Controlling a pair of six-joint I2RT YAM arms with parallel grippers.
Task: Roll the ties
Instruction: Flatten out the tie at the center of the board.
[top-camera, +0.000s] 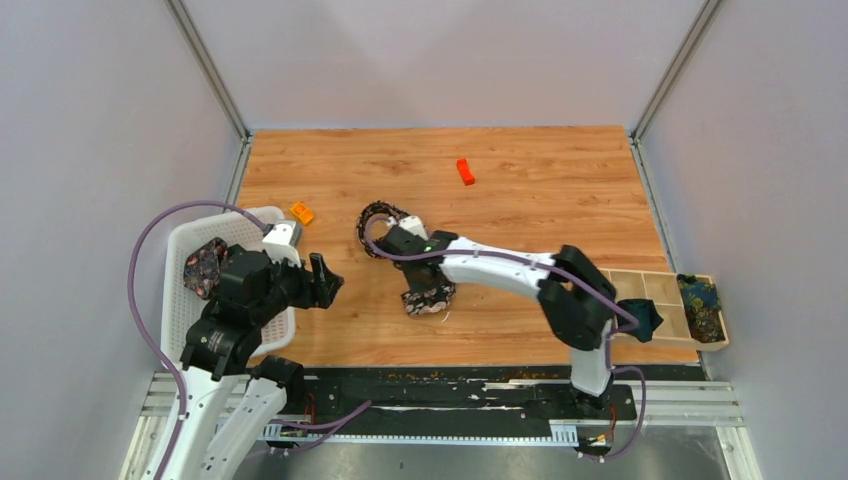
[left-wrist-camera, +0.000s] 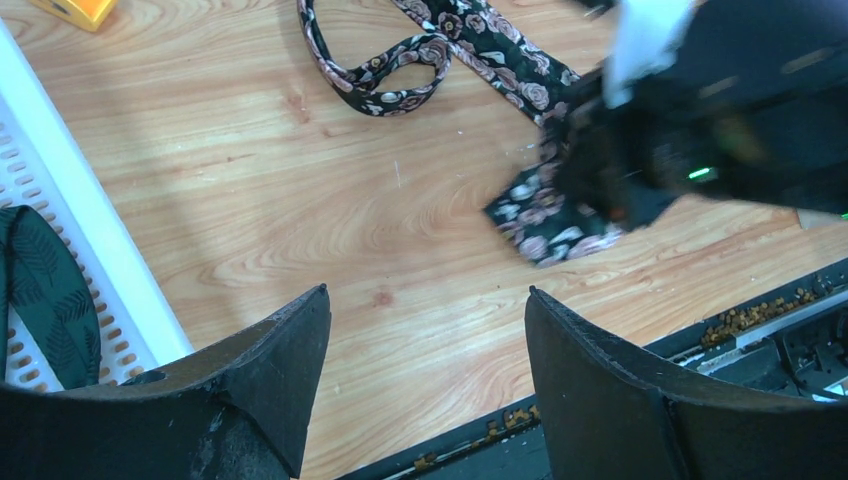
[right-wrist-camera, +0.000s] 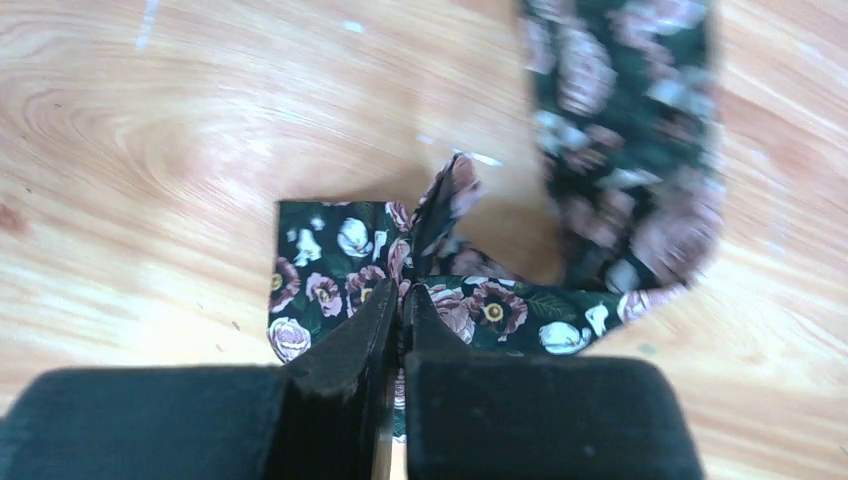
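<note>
The right gripper was pressed together on a raised fold of the black floral tie, close to its wide end on the wooden table, probably to begin the roll there. The left gripper hovered spread nearby, likely ready to steady the strip.

The loose tie is lying mid-worktop, with a basket holding another tie to its left and a divided tray holding more ties far to its right. One block is lying between it and the basket, a second block behind it.
</note>
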